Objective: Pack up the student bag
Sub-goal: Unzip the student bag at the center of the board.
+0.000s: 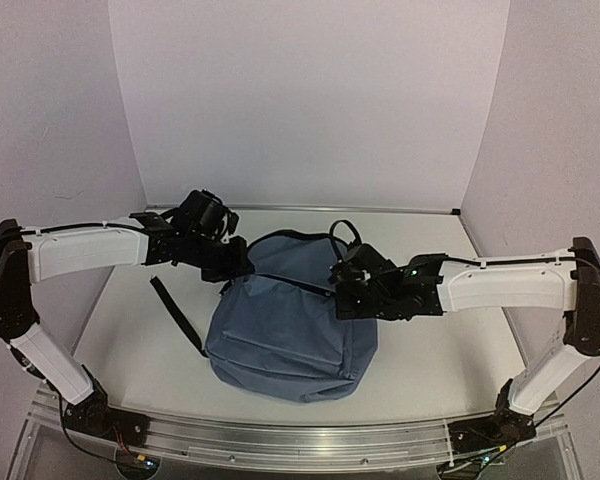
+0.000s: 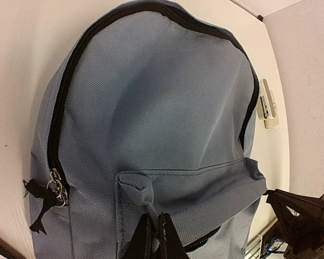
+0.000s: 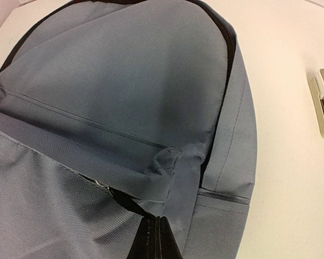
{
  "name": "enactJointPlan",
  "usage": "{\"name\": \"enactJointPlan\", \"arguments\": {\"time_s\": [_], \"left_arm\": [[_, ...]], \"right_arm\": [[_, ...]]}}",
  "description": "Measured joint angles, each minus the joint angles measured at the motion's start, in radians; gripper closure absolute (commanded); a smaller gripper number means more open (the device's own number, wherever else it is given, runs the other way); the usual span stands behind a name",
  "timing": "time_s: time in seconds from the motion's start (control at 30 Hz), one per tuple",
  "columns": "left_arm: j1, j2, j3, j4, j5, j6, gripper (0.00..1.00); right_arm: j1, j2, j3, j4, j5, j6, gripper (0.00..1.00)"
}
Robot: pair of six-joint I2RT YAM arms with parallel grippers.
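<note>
Soft, even light, a faint shadow beside the student bag [image 1: 290, 330], overhead view slightly blurred.

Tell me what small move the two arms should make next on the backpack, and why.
Probably lift both grippers slightly and apart: the left gripper is shut on a fabric fold and the right gripper on the black zipper pull at the front pocket of the student bag, where a dark gap shows, so this should widen it.
</note>
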Motion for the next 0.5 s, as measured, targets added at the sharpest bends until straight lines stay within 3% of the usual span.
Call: {"name": "enactJointPlan", "arguments": {"time_s": [0.5], "left_arm": [[0.029, -0.039, -0.033, 0.004, 0.023, 0.033, 1.0]], "right_arm": [[-0.039, -0.013, -0.075, 0.045, -0.019, 0.021, 1.0]]}}
